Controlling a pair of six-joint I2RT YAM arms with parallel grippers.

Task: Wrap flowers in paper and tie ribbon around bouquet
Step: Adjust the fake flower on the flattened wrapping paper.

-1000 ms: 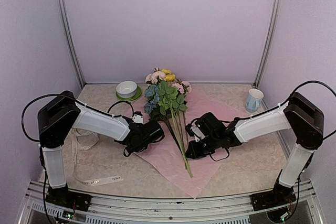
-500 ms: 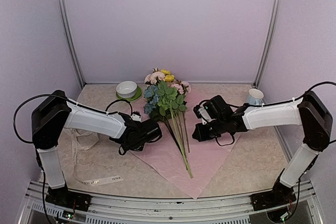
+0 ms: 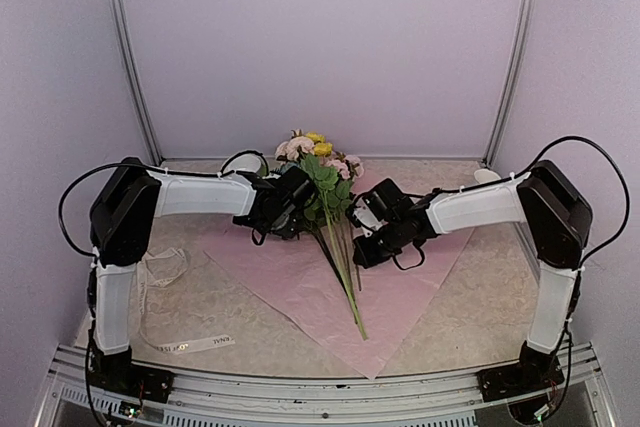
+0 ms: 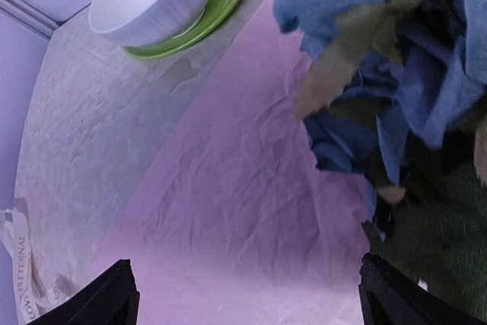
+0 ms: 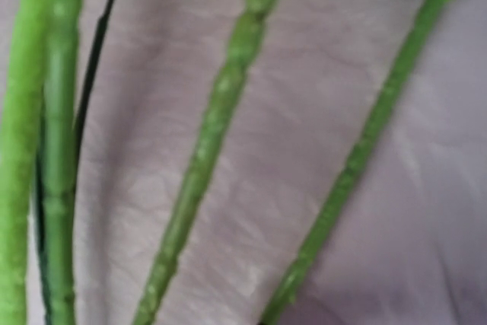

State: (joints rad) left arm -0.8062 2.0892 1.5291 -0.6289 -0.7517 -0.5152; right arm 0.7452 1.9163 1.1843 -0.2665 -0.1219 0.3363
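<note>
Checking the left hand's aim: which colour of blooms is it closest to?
The blue blooms, beside the open left hand; pink blooms and yellow blooms sit farther back.

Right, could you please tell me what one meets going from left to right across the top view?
ribbon → left pincer → flowers → right pincer. The paper lies under most of these, so it has no clear place in the order.
</note>
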